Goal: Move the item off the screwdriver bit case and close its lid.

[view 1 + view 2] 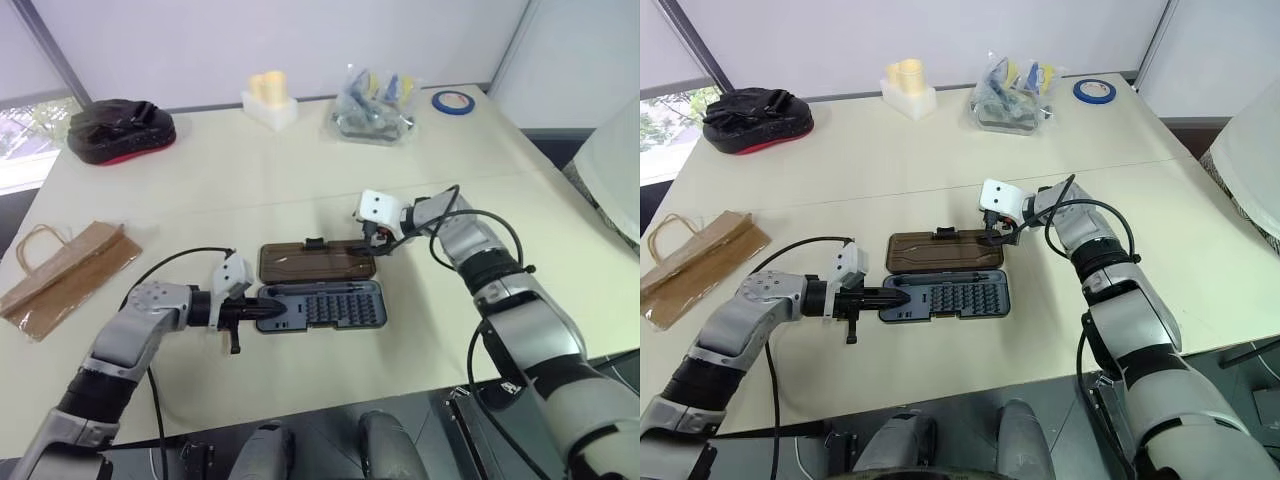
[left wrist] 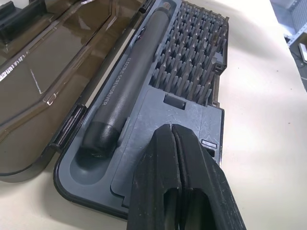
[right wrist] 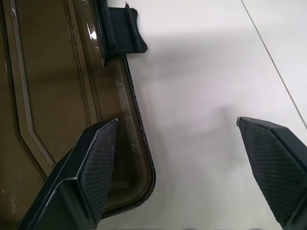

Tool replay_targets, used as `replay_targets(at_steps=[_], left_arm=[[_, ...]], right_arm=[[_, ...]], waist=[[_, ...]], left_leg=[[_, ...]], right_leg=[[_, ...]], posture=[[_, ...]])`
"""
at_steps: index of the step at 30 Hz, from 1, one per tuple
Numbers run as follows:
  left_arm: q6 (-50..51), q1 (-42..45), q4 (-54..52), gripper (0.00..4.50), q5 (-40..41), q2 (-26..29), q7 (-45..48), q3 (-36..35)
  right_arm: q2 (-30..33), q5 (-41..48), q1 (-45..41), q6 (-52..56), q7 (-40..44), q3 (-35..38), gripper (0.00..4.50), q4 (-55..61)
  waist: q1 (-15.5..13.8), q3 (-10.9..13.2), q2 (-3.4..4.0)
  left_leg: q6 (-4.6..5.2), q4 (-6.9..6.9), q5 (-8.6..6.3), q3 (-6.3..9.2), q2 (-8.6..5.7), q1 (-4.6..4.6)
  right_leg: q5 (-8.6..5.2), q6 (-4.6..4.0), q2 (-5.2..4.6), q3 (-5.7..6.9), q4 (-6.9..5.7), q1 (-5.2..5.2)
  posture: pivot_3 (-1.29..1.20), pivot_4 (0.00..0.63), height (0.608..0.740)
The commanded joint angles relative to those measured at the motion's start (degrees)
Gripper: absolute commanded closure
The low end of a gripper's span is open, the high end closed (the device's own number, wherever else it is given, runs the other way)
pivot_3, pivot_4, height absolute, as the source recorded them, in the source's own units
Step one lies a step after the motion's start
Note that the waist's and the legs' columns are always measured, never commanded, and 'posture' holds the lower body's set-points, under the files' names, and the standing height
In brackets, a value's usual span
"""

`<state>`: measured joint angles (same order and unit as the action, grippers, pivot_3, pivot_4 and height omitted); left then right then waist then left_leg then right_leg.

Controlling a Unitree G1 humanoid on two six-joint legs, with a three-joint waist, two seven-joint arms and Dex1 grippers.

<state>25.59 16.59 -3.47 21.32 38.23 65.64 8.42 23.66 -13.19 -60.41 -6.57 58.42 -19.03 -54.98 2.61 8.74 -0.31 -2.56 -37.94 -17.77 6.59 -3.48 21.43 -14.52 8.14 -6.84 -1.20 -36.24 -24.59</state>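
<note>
Right end effector [image 3: 177, 167] spread wide at right corner of smoky brown translucent plastic lid [image 1: 315, 262], long axis left-right, frame centre; nearer arm. Left end effector [image 2: 178, 172] closed, pressing grey bit tray [image 2: 192, 115].

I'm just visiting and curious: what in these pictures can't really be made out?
- Clear bag at the table's far edge, head views: its contents are too small and jumbled to tell.
- Lid, right wrist view: cut off by the picture's edge.
- Tray, left wrist view: the shut left pincer covers its near end.
- Bits: too small to tell apart.
</note>
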Motion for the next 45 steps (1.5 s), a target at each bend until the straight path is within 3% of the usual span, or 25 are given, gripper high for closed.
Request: replay_targets(at_steps=[1, 5, 6, 7, 17, 26, 34, 45], left_arm=[[-0.2, -0.3, -1.0, 4.50, -0.1, 0.3, -0.7, -1.0], [-0.4, -0.2, -0.9, 4.50, -0.1, 0.1, -1.5, -1.3], [-0.4, -0.1, -0.9, 4.50, -0.1, 0.1, -1.7, -1.3], [-0.4, 0.0, -0.9, 4.50, -0.1, -0.1, -2.0, -1.4], [-0.7, -0.2, -1.0, 4.50, 0.5, -0.3, -3.5, -2.3], [-0.1, 0.3, -0.9, 4.50, 1.4, -0.5, -5.1, -3.6], [-0.2, 0.9, -0.4, 4.50, 1.0, -1.0, -5.4, -3.8], [-0.2, 2.2, 1.2, 4.50, 1.6, -2.9, -8.7, -6.4]], right_arm=[[0.1, -1.5, 0.1, -0.4, 2.4, -1.4, 1.68, -2.0], [0.0, -2.0, 0.0, -0.3, 5.0, -2.2, 3.90, -3.6], [0.0, -2.1, -0.2, -0.3, 5.3, -2.3, 4.31, -4.0], [-0.1, -2.3, -0.3, -0.4, 5.8, -2.4, 4.41, -4.4], [-0.9, -3.9, -1.2, -1.7, 7.9, -3.3, 4.41, -6.6], [1.1, -8.8, -0.7, -15.5, 2.5, -6.4, 4.41, -2.7], [2.3, -8.1, 0.1, -18.0, 4.7, -6.4, 4.41, 1.6], [6.0, -14.0, 0.5, -27.1, -6.3, -7.9, 4.41, 8.0]], waist=[[0.0, 0.0, 0.00], [0.0, 0.0, 0.00], [0.0, 0.0, -0.01], [0.0, -0.1, -0.07], [0.1, -0.1, -0.04], [0.3, -0.1, -0.04], [0.6, -0.1, -0.02], [0.1, -0.1, -0.01]], left_leg=[[0.00, 0.00, 0.00, 0.00, 0.00, 0.00], [0.00, -0.02, 0.00, 0.01, 0.00, -0.01], [0.00, -0.02, 0.00, 0.01, 0.00, -0.02], [0.00, -0.03, 0.00, 0.01, 0.00, -0.04], [0.00, 0.00, 0.00, 0.02, 0.02, -0.08], [0.00, 0.00, 0.00, 0.02, 0.02, -0.08], [0.00, 0.04, 0.00, 0.02, 0.01, -0.04], [0.00, 0.02, 0.00, 0.01, 0.00, -0.02]], right_leg=[[0.00, 0.00, 0.00, 0.00, 0.00, 0.00], [0.00, 0.00, 0.00, 0.00, 0.00, 0.03], [0.00, 0.00, 0.00, 0.01, 0.00, 0.04], [0.00, 0.00, 0.00, 0.00, -0.01, 0.05], [0.00, 0.00, 0.03, 0.01, -0.01, 0.07], [0.00, 0.00, 0.03, 0.01, -0.02, 0.06], [0.00, 0.00, 0.02, 0.01, -0.01, 0.01], [0.00, 0.00, 0.02, 0.01, 0.00, 0.00]], posture=[[0.00, 0.150, 0.740], [0.00, 0.150, 0.740], [0.00, 0.150, 0.740], [0.00, 0.150, 0.740], [0.00, 0.150, 0.740], [0.00, 0.150, 0.740], [0.00, 0.150, 0.740], [0.00, 0.150, 0.740]])
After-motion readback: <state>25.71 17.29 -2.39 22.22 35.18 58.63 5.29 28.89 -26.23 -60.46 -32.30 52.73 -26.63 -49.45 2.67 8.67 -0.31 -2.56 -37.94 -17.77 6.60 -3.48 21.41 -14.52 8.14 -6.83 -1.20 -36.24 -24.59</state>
